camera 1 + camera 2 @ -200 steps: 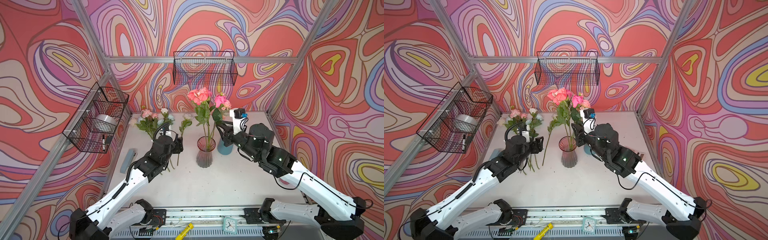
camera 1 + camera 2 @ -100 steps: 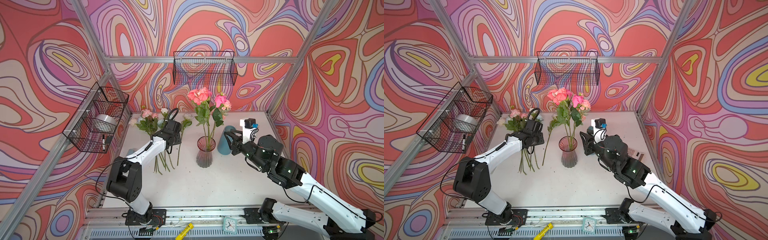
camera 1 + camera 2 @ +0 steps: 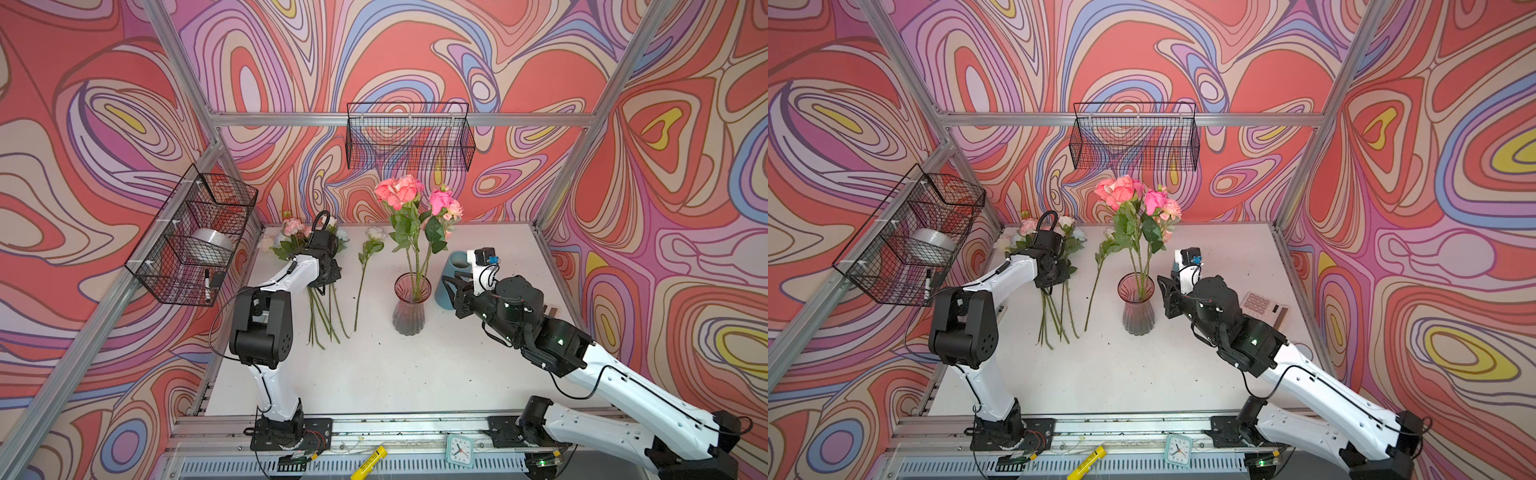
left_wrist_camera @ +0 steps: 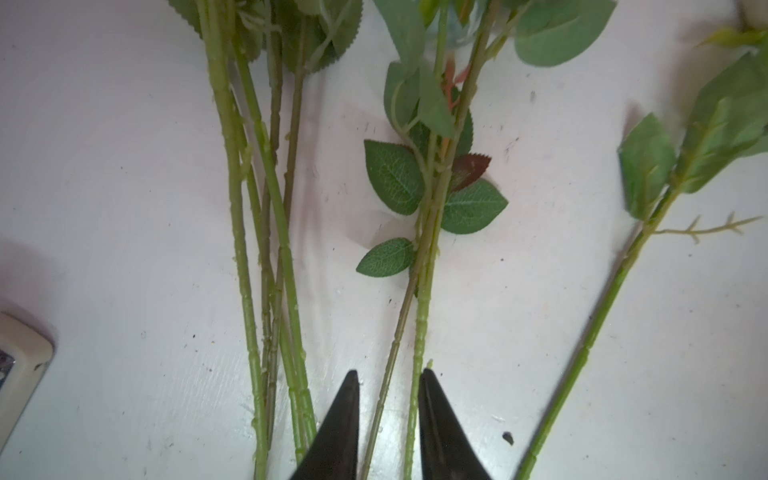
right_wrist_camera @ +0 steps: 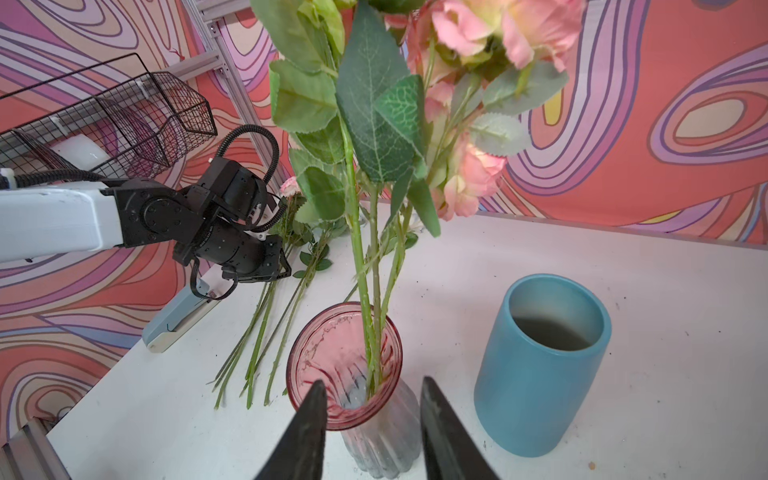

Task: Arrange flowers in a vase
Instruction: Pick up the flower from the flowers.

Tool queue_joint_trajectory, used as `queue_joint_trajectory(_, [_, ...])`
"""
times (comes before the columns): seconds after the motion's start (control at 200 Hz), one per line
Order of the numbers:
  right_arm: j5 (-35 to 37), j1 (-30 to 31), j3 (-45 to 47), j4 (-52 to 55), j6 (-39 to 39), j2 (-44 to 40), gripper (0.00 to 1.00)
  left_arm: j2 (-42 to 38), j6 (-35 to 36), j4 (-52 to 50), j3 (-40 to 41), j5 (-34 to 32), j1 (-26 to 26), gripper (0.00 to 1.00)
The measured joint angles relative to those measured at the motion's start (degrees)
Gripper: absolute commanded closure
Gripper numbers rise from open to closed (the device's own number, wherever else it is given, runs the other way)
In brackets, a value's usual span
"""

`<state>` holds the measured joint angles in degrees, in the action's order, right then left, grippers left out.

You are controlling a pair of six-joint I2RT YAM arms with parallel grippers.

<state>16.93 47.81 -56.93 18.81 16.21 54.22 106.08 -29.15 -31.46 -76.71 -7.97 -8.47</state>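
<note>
A ribbed pink glass vase [image 3: 409, 316] [image 3: 1137, 316] [image 5: 345, 353] stands mid-table and holds three flowers [image 3: 399, 193] [image 3: 1121, 191] with pink and coral blooms. More flowers [image 3: 324, 316] [image 3: 1054, 320] lie in a bunch at the back left, and one white flower [image 3: 365, 266] lies apart beside them. My left gripper [image 3: 327, 284] [image 4: 388, 374] is low over the bunch. Its jaws are narrowly open with two green stems [image 4: 419, 332] between them. My right gripper [image 3: 451, 286] [image 5: 372, 380] hovers open just right of the vase, holding nothing.
A blue cylindrical cup [image 3: 442, 291] [image 5: 540, 374] stands right behind my right gripper. A calculator [image 3: 1260, 305] lies by the right wall. A white and blue device [image 5: 178, 320] lies left of the bunch. Wire baskets [image 3: 195, 232] [image 3: 409, 137] hang on the left and back walls.
My left gripper's jaws have narrowed around stems in the lying bunch. My right gripper has drawn back and down from the stems above the vase to beside the vase.
</note>
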Motion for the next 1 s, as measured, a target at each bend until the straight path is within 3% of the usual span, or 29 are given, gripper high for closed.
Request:
queue_joint_trajectory(0.23, [-0.22, 0.00, 0.70, -0.31, 0.13, 0.52, 0.62, -4.50, -4.66, 1.05, 9.27, -1.95, 1.09, 0.71])
queue_joint_trajectory(0.441, [-0.48, 0.00, 0.70, -0.39, 0.52, 0.81, 0.62, -3.13, -6.54, 2.47, 9.88, -1.70, 1.07, 0.76])
queue_joint_trajectory(0.601, [-0.50, 0.00, 0.70, -0.37, 0.79, 0.81, 0.62, -0.74, -6.67, 3.43, 9.88, -0.92, 1.07, 0.85])
queue_joint_trajectory(0.696, [-0.50, 0.00, 0.70, -0.33, 0.92, 0.81, 0.62, -0.02, -6.54, 3.48, 9.88, -0.48, 1.07, 1.00])
queue_joint_trajectory(1.001, [-1.05, 0.00, 0.70, -0.33, 1.49, 0.81, 0.63, -3.93, -5.35, 3.41, 9.86, 0.94, -0.72, 1.00])
